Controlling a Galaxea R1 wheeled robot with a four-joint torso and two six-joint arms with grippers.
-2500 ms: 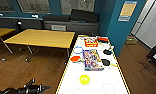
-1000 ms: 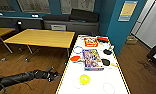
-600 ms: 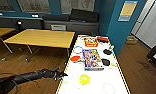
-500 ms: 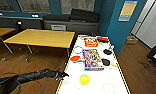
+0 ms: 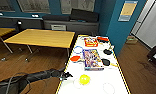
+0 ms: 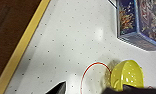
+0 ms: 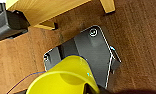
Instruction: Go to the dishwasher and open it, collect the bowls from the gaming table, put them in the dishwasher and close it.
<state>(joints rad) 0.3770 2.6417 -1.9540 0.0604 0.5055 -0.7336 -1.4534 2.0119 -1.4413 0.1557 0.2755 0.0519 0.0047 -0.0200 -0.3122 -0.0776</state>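
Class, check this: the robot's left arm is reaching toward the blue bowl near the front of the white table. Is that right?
Not quite. The bowl the left gripper is reaching toward is yellow, not blue, as the head view shows; it does sit near the front of the white table.

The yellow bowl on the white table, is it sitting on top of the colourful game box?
No, the yellow bowl sits on the white table, nearer the robot than the game box.

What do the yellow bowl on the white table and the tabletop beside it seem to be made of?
The yellow bowl looks like glossy, slightly translucent plastic, judging by its bright, even colour. The wooden tabletop shows a smooth, pale yellow-brown surface, probably wood veneer or laminate.
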